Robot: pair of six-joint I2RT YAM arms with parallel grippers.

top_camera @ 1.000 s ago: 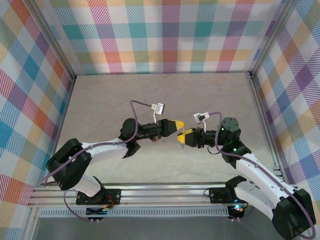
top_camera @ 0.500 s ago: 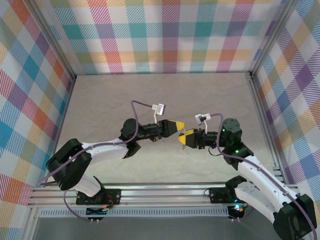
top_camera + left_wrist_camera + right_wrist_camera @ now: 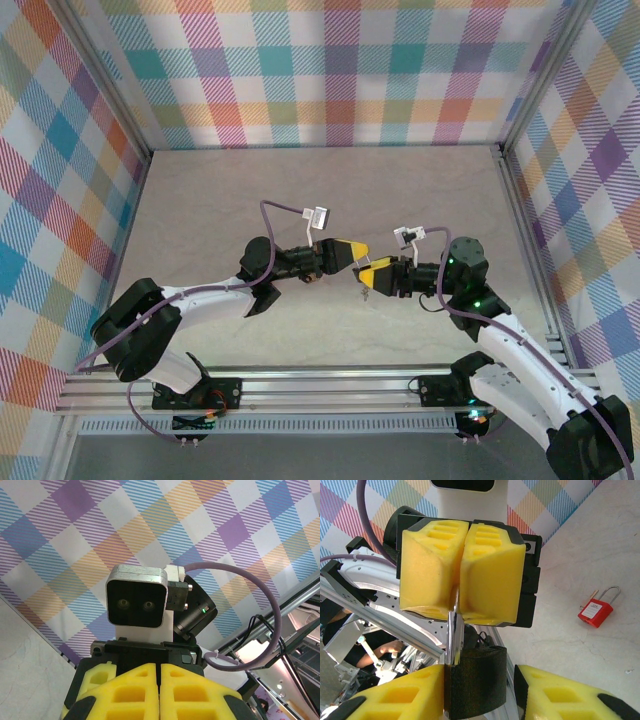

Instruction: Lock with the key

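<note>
A black padlock hangs between my two grippers in the right wrist view: its silver shackle runs up into the yellow pads of my left gripper, which is shut on it. Its black body sits between the fingers of my right gripper. The body rests against the left finger, and a gap shows beside the right finger, so this gripper is open. From above, the left gripper and right gripper meet tip to tip over mid-table. A red padlock with its shackle up lies on the table beyond.
Plaid walls close the pale table on three sides. An aluminium rail runs along the near edge by the arm bases. In the left wrist view, the right wrist camera faces my shut left gripper at close range.
My right gripper's fingers have spread apart around the padlock's black body. The left gripper has stayed shut on the shackle, and both arms have barely shifted.
</note>
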